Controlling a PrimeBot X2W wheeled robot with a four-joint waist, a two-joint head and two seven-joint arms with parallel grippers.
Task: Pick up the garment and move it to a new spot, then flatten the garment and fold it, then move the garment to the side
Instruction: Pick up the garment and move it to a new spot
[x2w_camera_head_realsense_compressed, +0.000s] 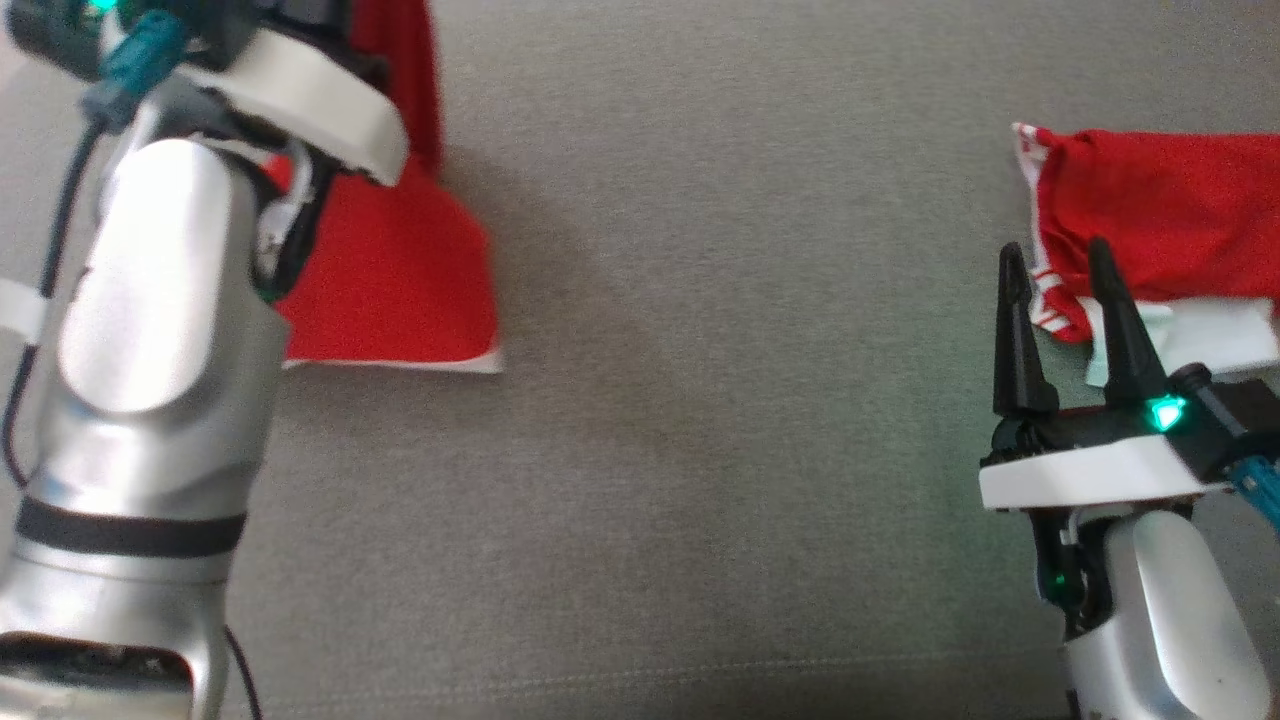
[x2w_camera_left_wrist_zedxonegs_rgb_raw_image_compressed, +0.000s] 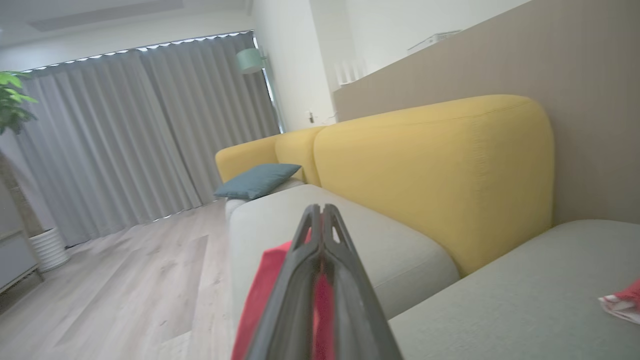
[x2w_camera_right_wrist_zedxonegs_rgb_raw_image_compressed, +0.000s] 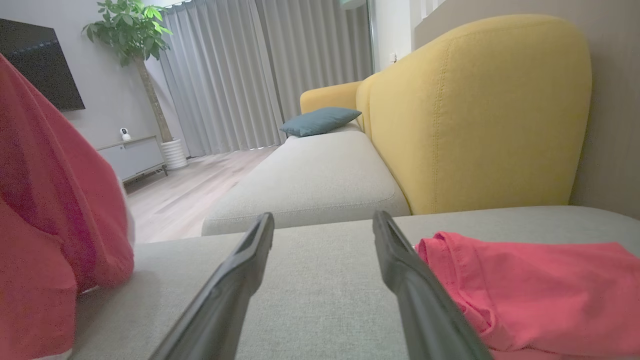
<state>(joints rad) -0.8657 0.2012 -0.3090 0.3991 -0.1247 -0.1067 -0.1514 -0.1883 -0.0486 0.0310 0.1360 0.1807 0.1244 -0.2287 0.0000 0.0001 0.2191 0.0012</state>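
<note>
Left pincer (x2w_camera_left_wrist_zedxonegs_rgb_raw_image_compressed: 323, 209) gripping red garment (x2w_camera_head_realsense_compressed: 400, 270), hanging vertically, hem downward

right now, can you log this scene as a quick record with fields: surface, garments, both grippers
surface: grey sofa seat, yellow backrest behind it
left gripper: above the seat, jaws shut on held red garment
held red garment: hangs from the jaws, white hem along its lower edge
right gripper: low over the seat, jaws open, holding nothing
second red garment: folded on the seat, striped trim, just right of the right gripper
extras: teal cushion farther along the sofa
</note>
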